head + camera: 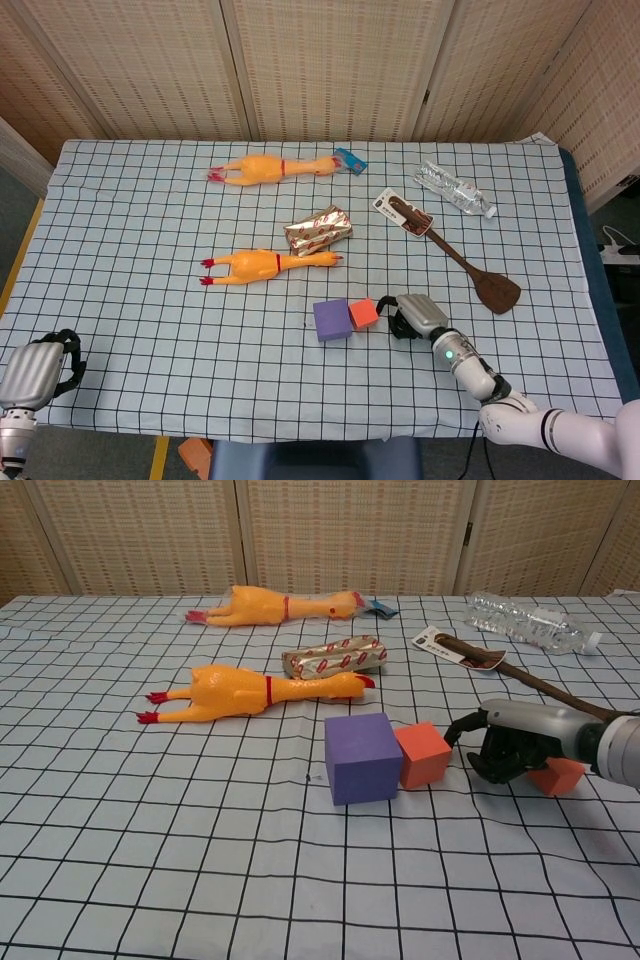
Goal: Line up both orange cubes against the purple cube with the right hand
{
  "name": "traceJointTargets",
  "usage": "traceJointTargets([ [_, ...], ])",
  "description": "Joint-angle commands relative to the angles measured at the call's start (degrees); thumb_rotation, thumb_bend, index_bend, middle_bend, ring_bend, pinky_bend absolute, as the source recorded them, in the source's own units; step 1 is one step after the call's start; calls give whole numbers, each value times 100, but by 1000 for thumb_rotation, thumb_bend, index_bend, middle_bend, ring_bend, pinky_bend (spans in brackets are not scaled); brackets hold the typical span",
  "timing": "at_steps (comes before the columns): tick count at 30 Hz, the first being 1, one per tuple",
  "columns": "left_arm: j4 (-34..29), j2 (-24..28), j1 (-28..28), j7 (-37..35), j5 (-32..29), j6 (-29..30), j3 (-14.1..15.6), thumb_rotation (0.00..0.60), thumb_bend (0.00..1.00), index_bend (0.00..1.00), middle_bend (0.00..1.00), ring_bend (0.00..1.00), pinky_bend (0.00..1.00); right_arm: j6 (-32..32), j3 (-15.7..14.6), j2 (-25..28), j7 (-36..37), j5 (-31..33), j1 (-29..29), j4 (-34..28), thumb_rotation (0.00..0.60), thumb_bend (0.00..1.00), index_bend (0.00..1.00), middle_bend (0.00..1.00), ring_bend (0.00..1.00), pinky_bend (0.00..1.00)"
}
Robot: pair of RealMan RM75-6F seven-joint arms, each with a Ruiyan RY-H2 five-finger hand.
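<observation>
Right hand (515, 748), fingers curled in on nothing, sits beside one orange cube (423, 754) touching the purple cube (360, 757), toward the table's near edge; the second orange cube (558, 776) hides behind it. Rubber chickens (255, 691), foil packet (334, 656), spatula (455, 252) lie beyond.

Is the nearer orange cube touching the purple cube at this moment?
Touching. In the chest view the orange cube sits flush against the purple cube's right side, with no cloth visible between them; the head view agrees.
</observation>
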Motion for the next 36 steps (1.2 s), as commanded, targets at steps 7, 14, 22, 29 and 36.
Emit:
traceJointTargets([
  [7,1,1,-2,-2,-10,-7,-2,600,408,264,371,392,512,22,-20,-18,351,-346,-23,34,600,622,373,954,872,910],
  [14,1,-5,-14,19,-17,-36,6,600,408,264,371,393,512,87,-23,-27,625,-598,-26,112,600,622,373,954,872,911],
  [22,1,-6,-16,20,-29,-43,4,600,408,264,371,392,513,59,-68,-86,759,-703,-11,230,600,622,373,954,872,910],
  [29,-6,4,-6,1,-24,-20,2,600,407,264,371,393,513,52,-98,-188,813,-756,1,344,600,622,373,954,872,910],
  [36,-14,11,-12,-8,-37,-43,3,600,407,264,371,392,513,46,-128,-263,893,-820,9,419,600,622,373,954,872,911],
])
